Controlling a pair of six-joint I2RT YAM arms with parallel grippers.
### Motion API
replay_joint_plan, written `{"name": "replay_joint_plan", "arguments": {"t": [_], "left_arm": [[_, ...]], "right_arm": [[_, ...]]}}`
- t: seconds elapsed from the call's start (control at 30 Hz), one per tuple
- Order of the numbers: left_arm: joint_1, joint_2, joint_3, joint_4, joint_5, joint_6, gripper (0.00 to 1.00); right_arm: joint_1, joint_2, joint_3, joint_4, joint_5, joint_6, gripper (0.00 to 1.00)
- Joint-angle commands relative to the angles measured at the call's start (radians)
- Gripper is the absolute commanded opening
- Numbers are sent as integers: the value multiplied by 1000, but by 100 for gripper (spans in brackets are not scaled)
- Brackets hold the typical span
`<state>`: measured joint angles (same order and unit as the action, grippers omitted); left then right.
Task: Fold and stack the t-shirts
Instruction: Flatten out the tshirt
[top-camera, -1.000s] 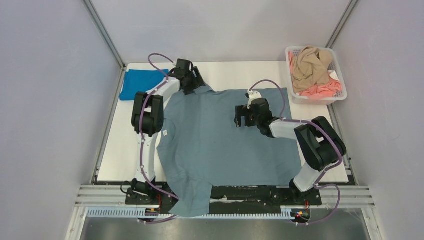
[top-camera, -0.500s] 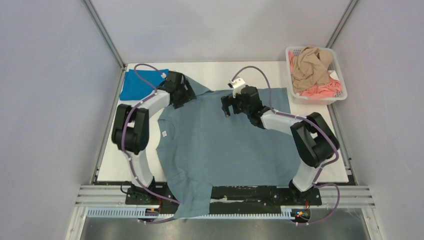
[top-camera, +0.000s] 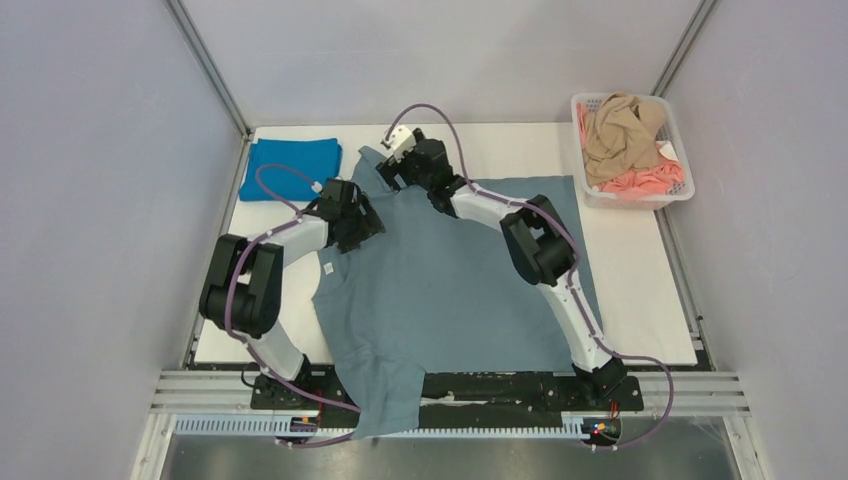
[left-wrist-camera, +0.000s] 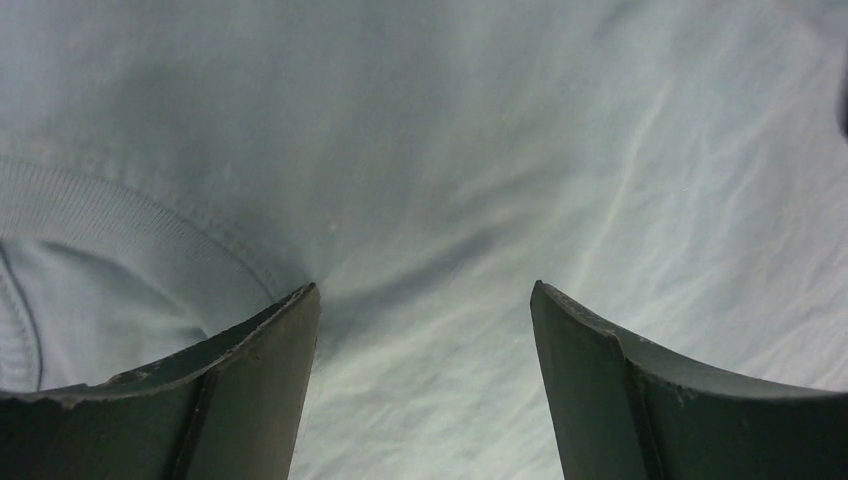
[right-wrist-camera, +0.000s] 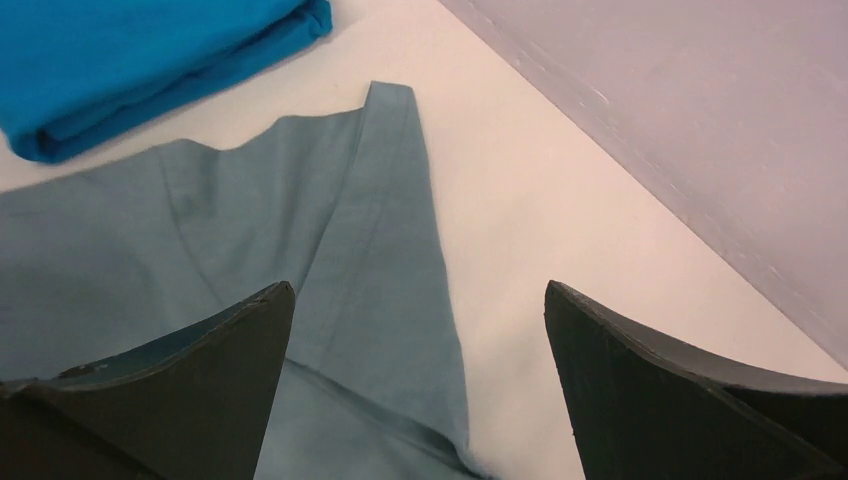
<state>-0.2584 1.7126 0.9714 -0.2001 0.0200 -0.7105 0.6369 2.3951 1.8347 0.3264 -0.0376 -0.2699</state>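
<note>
Top external view: we see the grey-blue t-shirt (top-camera: 460, 290) spread flat across the middle of the worktop (top-camera: 640, 280).
One part of it hangs over the near edge, and its sleeve (right-wrist-camera: 385, 200) points toward the far edge, beside the folded bright blue t-shirt (top-camera: 290, 166) in the far left corner. We find the left gripper (top-camera: 352, 216) down at the cloth by the collar (left-wrist-camera: 130, 225), jaws spread wide and holding nothing. The right gripper (top-camera: 398, 168) hovers above that sleeve, jaws likewise wide and empty. A tan t-shirt (top-camera: 620, 125) and a pink t-shirt (top-camera: 650, 182) lie crumpled in the white basket (top-camera: 682, 190) at the far right corner.
</note>
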Motion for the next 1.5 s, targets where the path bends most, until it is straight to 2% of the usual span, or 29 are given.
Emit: {"name": "replay_joint_plan", "arguments": {"t": [0.0,0.1,0.27,0.47,0.67,0.87,1.03,1.3,1.37,1.47], "left_arm": [[2,-83,-95,-50,-64,-76,83],[2,-95,-117,-81,-115,-76,84],[2,-62,-124,-53,-80,-72,84],[2,-77,-130,-82,-123,-76,84],[2,-91,-157,-83,-156,-69,84],[3,-85,-154,-100,-177,-64,84],[2,-99,-158,-81,-163,-60,84],[2,-103,-155,-76,-149,-53,84],[2,-106,-155,-76,-151,-52,84],[2,-115,-160,-73,-145,-53,84]], "right_arm": [[29,129,148,30,31,-186,98],[40,177,181,44,31,-262,98],[53,207,201,-23,31,-406,98],[47,250,241,-58,187,-500,98],[22,276,270,-35,221,-498,98],[-18,282,282,74,297,-504,98],[-48,233,273,58,206,-391,98],[-2,27,75,138,5,-253,98],[10,11,42,134,-74,-268,98],[39,22,32,103,-86,-335,98]]}}
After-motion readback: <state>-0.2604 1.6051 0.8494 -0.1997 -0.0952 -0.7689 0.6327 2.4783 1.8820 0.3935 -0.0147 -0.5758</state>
